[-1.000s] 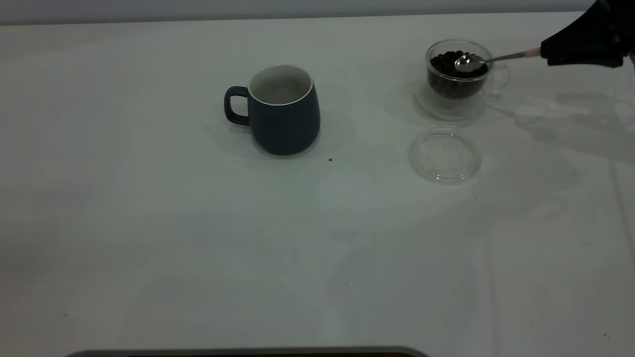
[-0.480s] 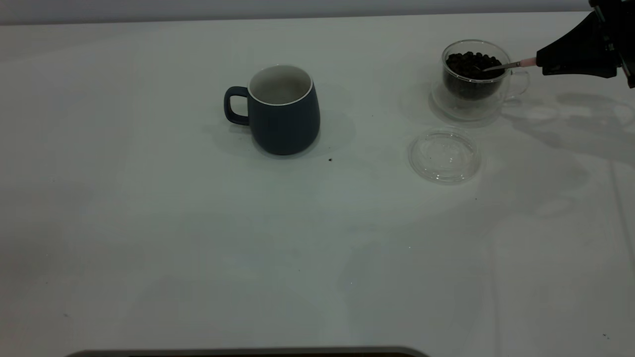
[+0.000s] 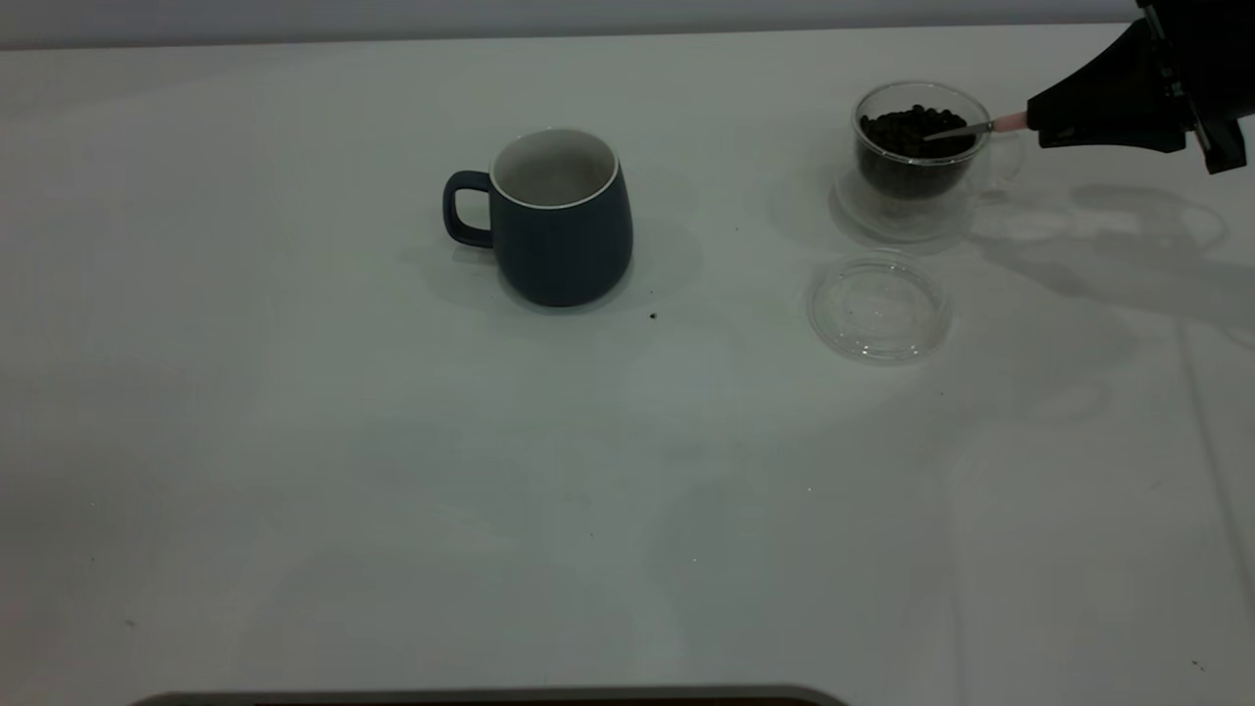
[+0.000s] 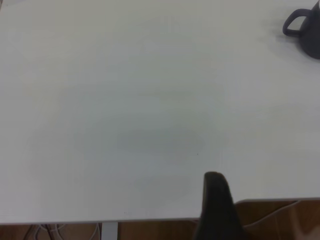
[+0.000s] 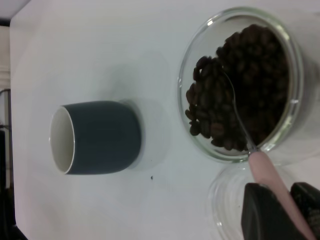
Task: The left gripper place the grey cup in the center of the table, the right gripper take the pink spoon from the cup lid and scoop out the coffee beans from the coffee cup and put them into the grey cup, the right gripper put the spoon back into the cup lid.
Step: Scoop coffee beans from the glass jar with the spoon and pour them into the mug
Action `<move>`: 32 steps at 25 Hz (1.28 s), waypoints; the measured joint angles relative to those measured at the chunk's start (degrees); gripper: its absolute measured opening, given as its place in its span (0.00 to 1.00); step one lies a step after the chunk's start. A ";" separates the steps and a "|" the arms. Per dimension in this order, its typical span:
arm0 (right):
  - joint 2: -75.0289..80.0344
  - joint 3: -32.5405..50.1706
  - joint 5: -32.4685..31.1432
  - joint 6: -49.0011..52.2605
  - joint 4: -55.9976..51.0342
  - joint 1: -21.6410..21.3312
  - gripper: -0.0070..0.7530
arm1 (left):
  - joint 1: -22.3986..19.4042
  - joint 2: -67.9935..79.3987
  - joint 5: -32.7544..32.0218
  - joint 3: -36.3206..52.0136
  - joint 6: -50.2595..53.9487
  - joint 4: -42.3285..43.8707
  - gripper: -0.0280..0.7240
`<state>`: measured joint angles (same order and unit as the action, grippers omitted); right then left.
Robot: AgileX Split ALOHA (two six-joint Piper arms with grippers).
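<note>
The cup lid [image 3: 878, 306] lies nearest on the table [image 3: 392, 490], with nothing on it. Behind it, left, the grey cup [image 3: 559, 216] stands upright near centre. Farthest back, the pink spoon [image 3: 971, 127] is clamped by the right gripper [image 3: 1039, 123], its bowl buried in the coffee beans [image 3: 912, 132] inside the coffee cup [image 3: 917, 162]. No writing is legible. The left gripper is open and empty.

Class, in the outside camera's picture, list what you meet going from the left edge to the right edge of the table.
grey cup → cup lid → coffee cup holding the coffee beans → pink spoon → right gripper
</note>
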<state>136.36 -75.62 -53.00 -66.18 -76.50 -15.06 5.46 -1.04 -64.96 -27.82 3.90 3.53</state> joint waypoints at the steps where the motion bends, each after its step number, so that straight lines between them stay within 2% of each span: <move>1: 0.00 0.00 -0.06 0.01 0.00 -0.46 0.14 | 0.00 0.00 0.00 0.00 0.00 0.00 0.79; 6: 0.05 0.00 -0.69 0.01 -0.04 -2.43 0.14 | 0.00 0.00 0.00 0.00 0.00 0.00 0.79; 19: 0.05 0.00 -3.88 2.35 -0.13 -2.82 0.14 | 0.00 0.00 0.00 0.00 0.06 0.00 0.79; 32: 0.05 0.00 -9.62 7.16 -0.13 -7.26 0.14 | 0.00 0.00 0.00 0.00 0.06 0.00 0.79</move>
<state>136.41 -75.62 -62.61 -59.02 -76.63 -22.32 5.46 -1.04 -64.96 -27.82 3.96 3.53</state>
